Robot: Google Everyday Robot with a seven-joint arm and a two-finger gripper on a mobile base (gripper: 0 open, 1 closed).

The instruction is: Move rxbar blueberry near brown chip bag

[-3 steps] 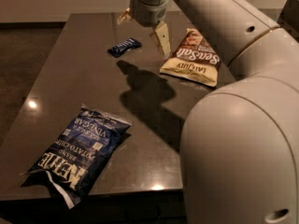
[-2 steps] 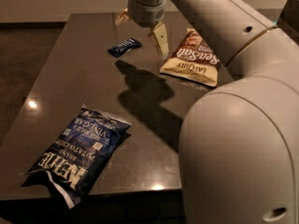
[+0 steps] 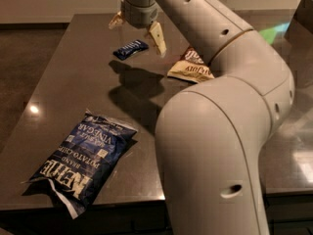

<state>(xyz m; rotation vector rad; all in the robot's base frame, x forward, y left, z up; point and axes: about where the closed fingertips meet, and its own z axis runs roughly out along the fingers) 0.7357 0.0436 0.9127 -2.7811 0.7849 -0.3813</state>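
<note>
The rxbar blueberry [image 3: 130,49] is a small dark navy wrapper lying flat on the dark table at the far middle. The brown chip bag [image 3: 190,67] lies to its right, mostly hidden behind my arm; only its cream lower band and a bit of brown show. My gripper [image 3: 137,29] hangs just above the rxbar, a little behind it. Its two tan fingers are spread apart, one [image 3: 116,19] to the left and one [image 3: 158,38] to the right, with nothing between them.
A large blue Kettle chip bag [image 3: 82,163] lies at the near left of the table [image 3: 63,87], close to the front edge. My bulky arm [image 3: 215,131] fills much of the right half of the view and hides part of the table there.
My gripper has moved left and slightly down, from between the two items to over the rxbar. The arm now covers more of the brown chip bag. The rxbar has not moved.
</note>
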